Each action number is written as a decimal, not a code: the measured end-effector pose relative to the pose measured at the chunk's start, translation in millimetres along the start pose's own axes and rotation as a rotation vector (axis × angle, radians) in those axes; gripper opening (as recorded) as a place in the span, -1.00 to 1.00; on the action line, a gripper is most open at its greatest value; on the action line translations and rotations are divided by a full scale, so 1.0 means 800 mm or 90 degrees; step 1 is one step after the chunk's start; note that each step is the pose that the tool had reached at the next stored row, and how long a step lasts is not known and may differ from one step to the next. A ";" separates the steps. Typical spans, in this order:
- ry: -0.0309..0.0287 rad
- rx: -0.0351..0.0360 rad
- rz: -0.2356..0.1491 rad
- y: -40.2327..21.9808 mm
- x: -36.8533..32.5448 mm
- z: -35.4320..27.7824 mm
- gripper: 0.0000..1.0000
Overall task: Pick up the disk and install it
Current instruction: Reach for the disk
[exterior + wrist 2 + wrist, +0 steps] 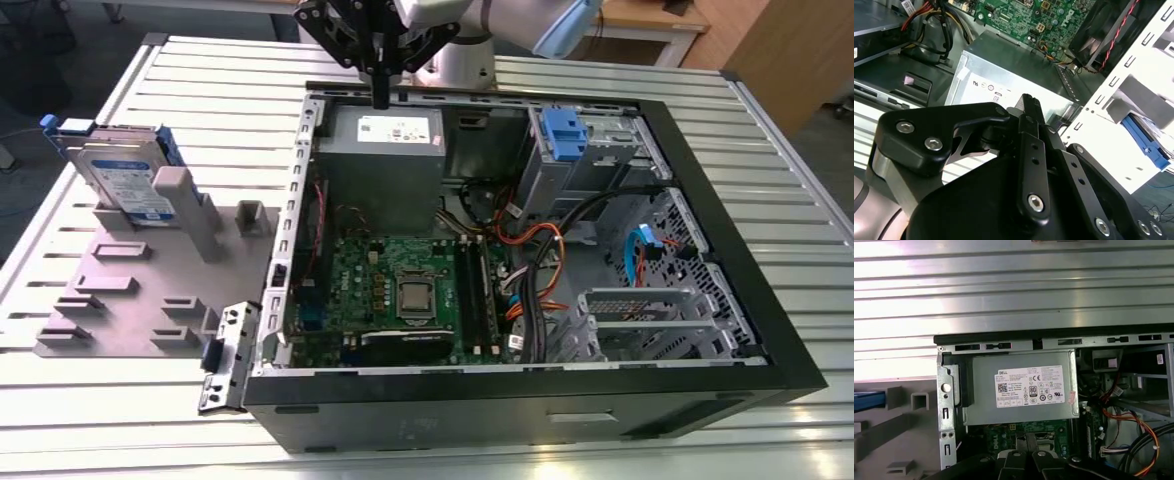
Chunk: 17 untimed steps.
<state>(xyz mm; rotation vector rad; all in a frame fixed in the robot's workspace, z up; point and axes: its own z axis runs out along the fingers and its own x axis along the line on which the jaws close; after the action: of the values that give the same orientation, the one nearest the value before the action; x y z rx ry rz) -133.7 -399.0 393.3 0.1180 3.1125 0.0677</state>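
Observation:
The disk (123,172) stands on edge in a slot of the grey fixture plate (127,295) at the exterior view's left; it is silver with a white-and-blue label and blue rails. A blue edge of the disk (868,400) shows in the first wrist view. My gripper (380,98) hangs over the back wall of the open computer case (754,255), above the power-supply box (382,138). It is well apart from the disk and shut on nothing. In the second wrist view the black fingers (1030,107) lie pressed together above the power-supply box (1004,80).
Inside the case lie the green motherboard (400,290), orange and black cables (534,250), a blue latch with its metal cage (567,135) and an empty drive bay (654,315). A loose metal bracket (227,355) lies by the case. The slatted metal table (200,80) surrounds everything.

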 end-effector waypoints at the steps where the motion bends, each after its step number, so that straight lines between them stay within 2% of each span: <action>1: 0.0000 0.0000 0.000 -0.0001 0.0010 0.0000 -0.79; 17: 0.0000 0.0000 0.000 -0.0017 0.0223 -0.0006 -0.79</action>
<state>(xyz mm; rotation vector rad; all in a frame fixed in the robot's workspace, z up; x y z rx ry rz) -151.6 -398.9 393.3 0.1181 3.1124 0.0676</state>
